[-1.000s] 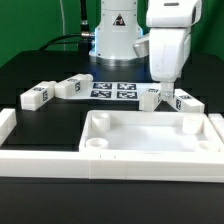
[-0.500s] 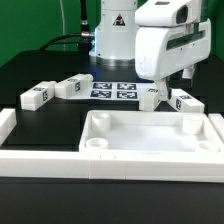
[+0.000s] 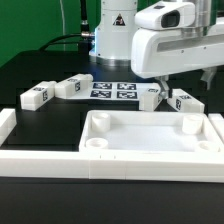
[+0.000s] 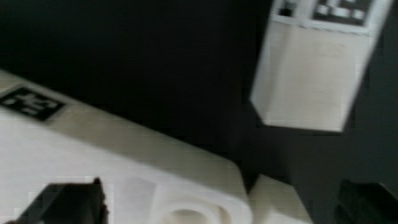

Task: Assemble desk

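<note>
Now the arm (image 3: 172, 45) has twisted about the vertical and edged toward the exterior view's right; it still hangs upright over the right-hand legs. Nothing on the counter (image 3: 30, 72) has shifted. Fingers (image 4: 68, 203) are spread fully wide, holding nothing. My read: it's reorienting for a pick, and with no leg seated the assembly has barely started.

Tabletop (image 3: 150, 137) lies recess-side up at the front, apparently pushed against the border wall (image 3: 40, 160). The corner recesses I can see are empty.

Legs sit behind it:
- far-left leg block (image 3: 37, 96) and inner-left leg block (image 3: 70, 87), with open counter around them
- inner-right leg block (image 3: 150, 98) and far-right leg block (image 3: 185, 101), just behind the tabletop's back rim
- marker board (image 3: 113, 89) between the pairs

Wrist view shows a leg block (image 4: 320, 75) near a tabletop corner, with a dark gap between them, not touching. Can't tell which of the right pair it is. Room is tight there, so the rim is the clip risk on descent.
</note>
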Available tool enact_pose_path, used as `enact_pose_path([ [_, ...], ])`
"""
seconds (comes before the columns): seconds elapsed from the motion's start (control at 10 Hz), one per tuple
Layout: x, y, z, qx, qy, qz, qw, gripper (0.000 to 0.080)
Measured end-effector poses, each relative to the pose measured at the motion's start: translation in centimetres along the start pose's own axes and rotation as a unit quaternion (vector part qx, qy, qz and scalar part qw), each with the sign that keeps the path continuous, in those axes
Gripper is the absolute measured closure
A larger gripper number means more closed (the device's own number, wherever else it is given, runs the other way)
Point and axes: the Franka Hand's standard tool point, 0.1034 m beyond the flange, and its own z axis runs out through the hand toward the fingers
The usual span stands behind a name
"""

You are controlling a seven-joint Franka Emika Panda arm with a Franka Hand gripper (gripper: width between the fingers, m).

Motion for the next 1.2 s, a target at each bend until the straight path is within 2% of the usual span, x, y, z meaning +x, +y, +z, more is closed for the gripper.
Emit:
enact_pose_path([
  [0.1, 0.1, -0.8, 0.1, 0.005, 0.0, 0.034, 0.999, 0.0151],
  [0.5, 0.1, -0.8, 0.1, 0.006, 0.0, 0.031, 1.0, 0.0151],
  [0.7, -0.5, -1.7, 0.3, 0.005, -0.006, 0.053, 0.999, 0.0151],
  [0.8, -0.6, -2.2, 0.4, 0.0, -0.008, 0.035, 0.999, 0.0151],
  [0.9, -0.6, -2.1, 0.4, 0.002, -0.008, 0.04, 0.999, 0.0151],
  [1.2, -1.5, -1.9, 0.4, 0.002, -0.119, 0.041, 0.992, 0.0151],
])
